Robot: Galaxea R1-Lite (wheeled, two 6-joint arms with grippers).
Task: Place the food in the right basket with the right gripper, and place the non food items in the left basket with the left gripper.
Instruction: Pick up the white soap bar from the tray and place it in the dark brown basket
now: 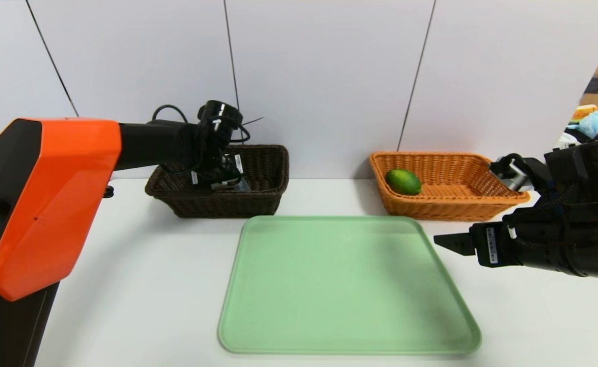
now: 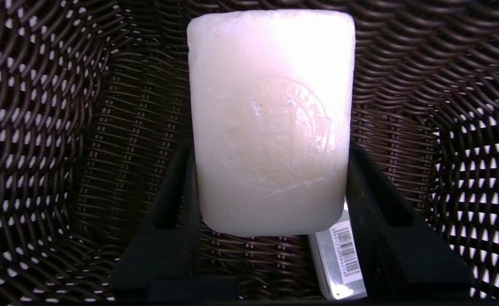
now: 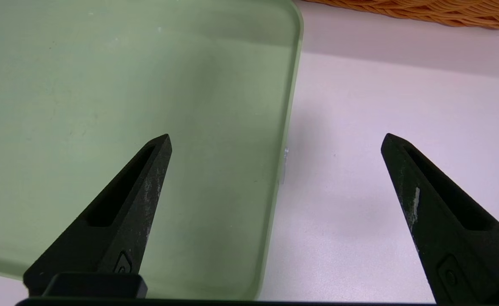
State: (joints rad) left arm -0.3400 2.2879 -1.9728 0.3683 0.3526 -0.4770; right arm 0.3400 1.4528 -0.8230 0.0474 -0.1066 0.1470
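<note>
The left gripper (image 2: 273, 170) is gripping one pale, rounded soap bar (image 2: 270, 123) inside the dark basket (image 1: 217, 206). The right gripper (image 3: 275, 144) is hovering open over the green tray's (image 3: 270, 221) right edge.

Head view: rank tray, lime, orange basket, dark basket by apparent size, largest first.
1. Tray
2. Orange basket and dark basket: too close to rank, since the left arm hides part of the dark one.
3. Lime
</note>
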